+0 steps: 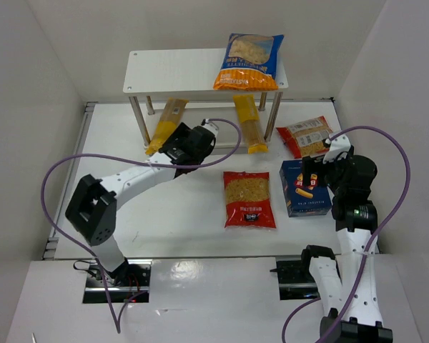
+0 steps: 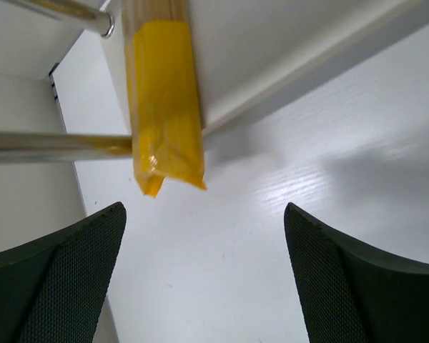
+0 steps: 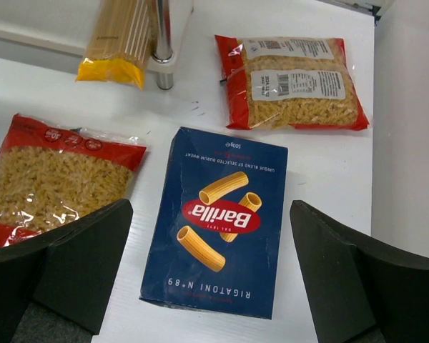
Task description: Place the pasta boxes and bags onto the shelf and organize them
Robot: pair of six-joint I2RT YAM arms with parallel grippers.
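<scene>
- Yellow spaghetti bags, left [image 1: 166, 125] and right [image 1: 249, 123], lie on the shelf's [image 1: 171, 70] lower tier, their near ends overhanging.
- Blue-and-orange bag [image 1: 249, 61] lies on the top board, at the right.
- Left gripper [image 2: 204, 211]: jaws wide open and empty, near the left spaghetti bag's end.
- Right gripper [image 3: 211, 207]: jaws open above the dark blue box [image 1: 306, 199], which lies on the worktop [image 1: 186, 207].
- Red bags lie at centre [image 1: 249, 199] and far right [image 1: 306, 136].
</scene>
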